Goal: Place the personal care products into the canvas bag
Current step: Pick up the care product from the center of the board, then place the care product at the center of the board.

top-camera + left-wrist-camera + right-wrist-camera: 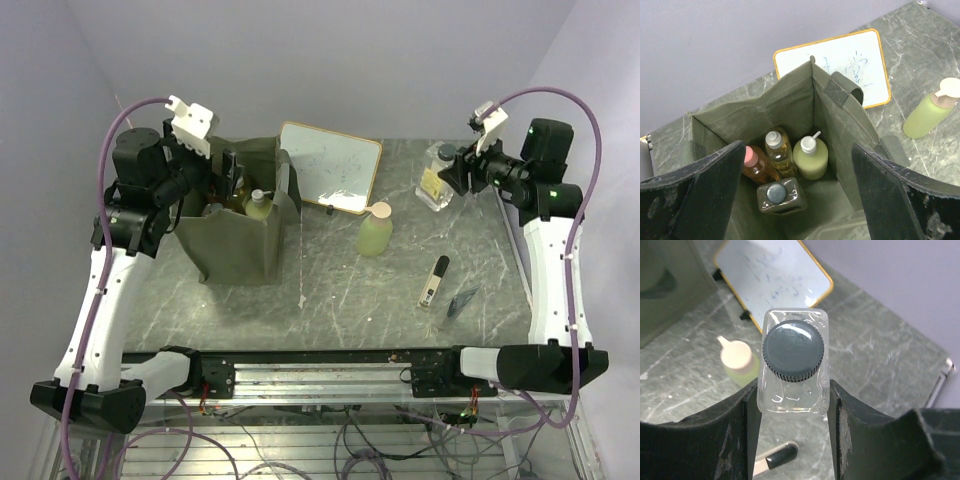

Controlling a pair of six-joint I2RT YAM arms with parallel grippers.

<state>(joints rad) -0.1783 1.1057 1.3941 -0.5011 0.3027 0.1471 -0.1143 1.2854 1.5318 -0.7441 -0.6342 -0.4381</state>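
Observation:
The olive canvas bag (235, 235) stands open at the left. In the left wrist view the bag (805, 105) holds an orange pink-capped bottle (759, 169), an amber white-capped bottle (778, 150), a yellow-green pump bottle (811, 159) and a clear black-capped bottle (781, 196). My left gripper (226, 172) hangs open and empty above the bag's mouth (797, 197). My right gripper (456, 172) is shut on the second clear black-capped bottle (437, 176) at the far right, its jaws pressing both sides (794, 362). A green pink-capped bottle (376, 229) stands on the table mid-way between them.
A wood-framed whiteboard (331, 166) leans to the right of the bag. A black-and-white marker (433, 281) and a small dark clear wrapper (462, 301) lie on the marble table (330, 300) at the right front. Grey walls stand close on the left, back and right.

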